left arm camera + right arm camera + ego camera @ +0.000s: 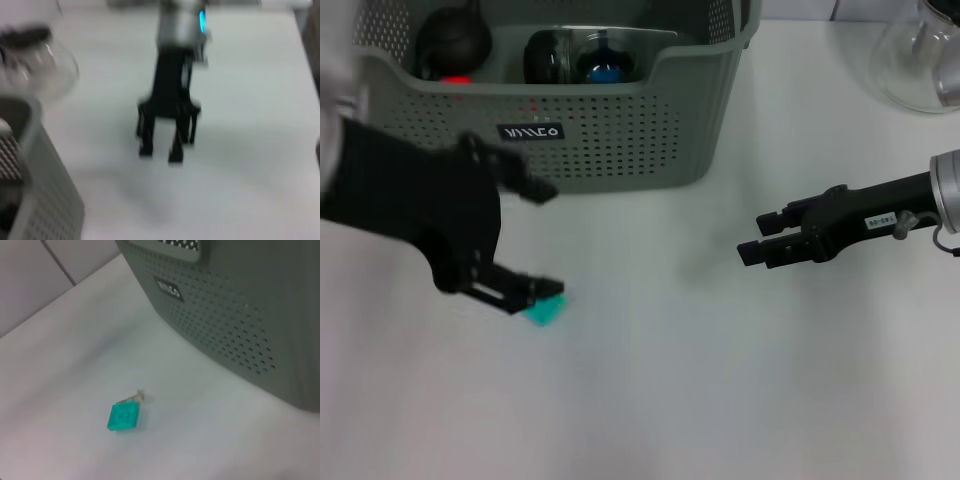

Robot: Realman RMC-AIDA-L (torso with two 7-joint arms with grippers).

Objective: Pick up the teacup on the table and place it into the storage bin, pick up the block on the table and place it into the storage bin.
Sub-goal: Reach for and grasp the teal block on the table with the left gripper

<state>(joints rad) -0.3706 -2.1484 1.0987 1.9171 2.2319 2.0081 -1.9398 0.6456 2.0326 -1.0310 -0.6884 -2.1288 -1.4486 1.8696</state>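
**Left arm is the one above the block**

Nearest me, my left gripper [535,240] hangs spread over the table [650,400], its lower fingertip well above the green block [546,311]. My right gripper [752,240] waits well apart, fingers slightly parted, holding nothing. Beyond both, the storage bin [620,140] stands just behind the block.

My white desk [720,380] spans the scene; a glass vessel [920,50] stands at its far right corner.
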